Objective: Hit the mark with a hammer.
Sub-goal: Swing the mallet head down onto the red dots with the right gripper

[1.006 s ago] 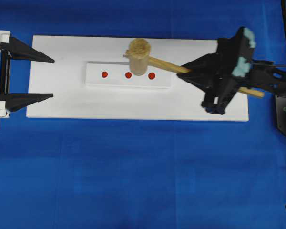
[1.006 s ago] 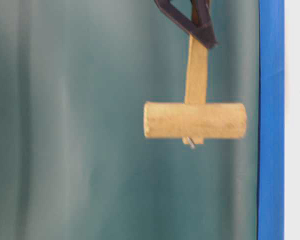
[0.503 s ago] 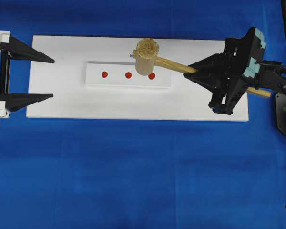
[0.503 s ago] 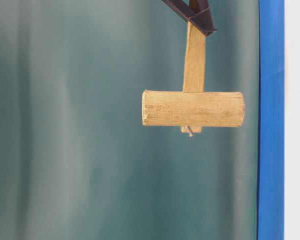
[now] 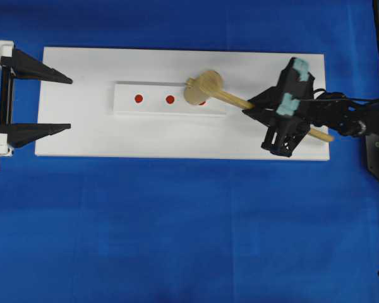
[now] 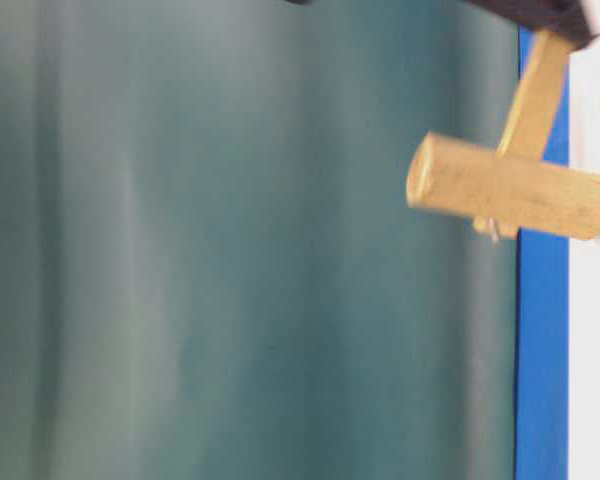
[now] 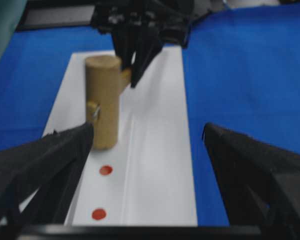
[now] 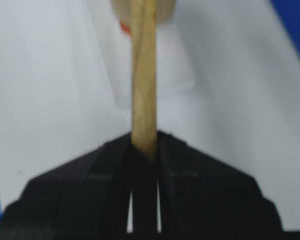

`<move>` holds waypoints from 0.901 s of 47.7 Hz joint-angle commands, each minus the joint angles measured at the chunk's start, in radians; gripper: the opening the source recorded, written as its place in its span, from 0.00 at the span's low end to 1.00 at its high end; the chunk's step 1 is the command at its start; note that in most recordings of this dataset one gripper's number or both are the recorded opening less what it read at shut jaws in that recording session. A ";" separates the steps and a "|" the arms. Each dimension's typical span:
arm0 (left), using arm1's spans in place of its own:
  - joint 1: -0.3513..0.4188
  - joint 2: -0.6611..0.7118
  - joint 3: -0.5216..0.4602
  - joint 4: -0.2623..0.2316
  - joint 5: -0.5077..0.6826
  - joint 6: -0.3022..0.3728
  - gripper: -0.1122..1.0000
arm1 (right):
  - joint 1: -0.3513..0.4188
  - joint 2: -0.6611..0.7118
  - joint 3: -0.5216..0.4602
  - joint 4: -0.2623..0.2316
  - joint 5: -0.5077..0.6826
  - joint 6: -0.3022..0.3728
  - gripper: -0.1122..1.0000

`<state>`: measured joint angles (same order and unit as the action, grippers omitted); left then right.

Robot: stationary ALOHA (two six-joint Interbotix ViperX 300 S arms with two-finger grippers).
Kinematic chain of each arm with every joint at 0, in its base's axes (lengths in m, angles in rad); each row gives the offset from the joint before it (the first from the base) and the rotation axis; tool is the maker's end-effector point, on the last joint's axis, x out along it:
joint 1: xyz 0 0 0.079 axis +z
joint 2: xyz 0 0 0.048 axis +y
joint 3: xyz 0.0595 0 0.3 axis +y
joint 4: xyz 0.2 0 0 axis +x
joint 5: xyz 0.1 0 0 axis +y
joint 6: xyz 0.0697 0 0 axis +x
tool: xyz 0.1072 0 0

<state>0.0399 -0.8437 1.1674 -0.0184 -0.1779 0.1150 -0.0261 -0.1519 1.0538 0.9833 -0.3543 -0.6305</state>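
- On the white block's right end, the wooden mallet is pressed, clamped by the right gripper.
- At the board's left edge, the left gripper's fingers are held wide apart.

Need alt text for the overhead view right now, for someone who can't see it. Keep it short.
The right gripper, shut on the handle, has the hammer head down over the rightmost of three red dots on a white block, hiding most of that dot. The block sits on a white board over blue cloth; the left gripper waits open at the board's left end.
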 commanded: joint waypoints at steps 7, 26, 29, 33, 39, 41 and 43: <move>0.000 0.000 -0.008 -0.003 -0.006 -0.025 0.90 | -0.002 -0.100 -0.008 -0.002 -0.003 -0.006 0.13; 0.000 0.000 -0.008 -0.003 -0.005 -0.025 0.90 | 0.000 -0.321 -0.021 -0.014 0.049 -0.071 0.13; 0.000 0.000 -0.008 -0.003 -0.005 -0.025 0.90 | -0.002 -0.324 -0.031 -0.014 0.055 -0.080 0.13; 0.000 0.000 -0.008 -0.003 -0.005 -0.025 0.90 | -0.002 -0.322 -0.035 -0.014 0.057 -0.083 0.13; 0.000 0.000 -0.008 -0.003 -0.006 -0.025 0.90 | 0.000 -0.322 -0.040 -0.015 0.057 -0.083 0.13; 0.000 0.000 -0.006 -0.003 -0.006 -0.025 0.90 | 0.000 -0.322 -0.041 -0.014 0.057 -0.083 0.13; 0.000 0.000 -0.008 -0.003 -0.006 -0.025 0.90 | 0.000 -0.322 -0.046 -0.015 0.061 -0.083 0.13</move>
<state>0.0399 -0.8452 1.1674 -0.0199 -0.1779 0.0920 -0.0276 -0.4602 1.0446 0.9741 -0.2930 -0.7118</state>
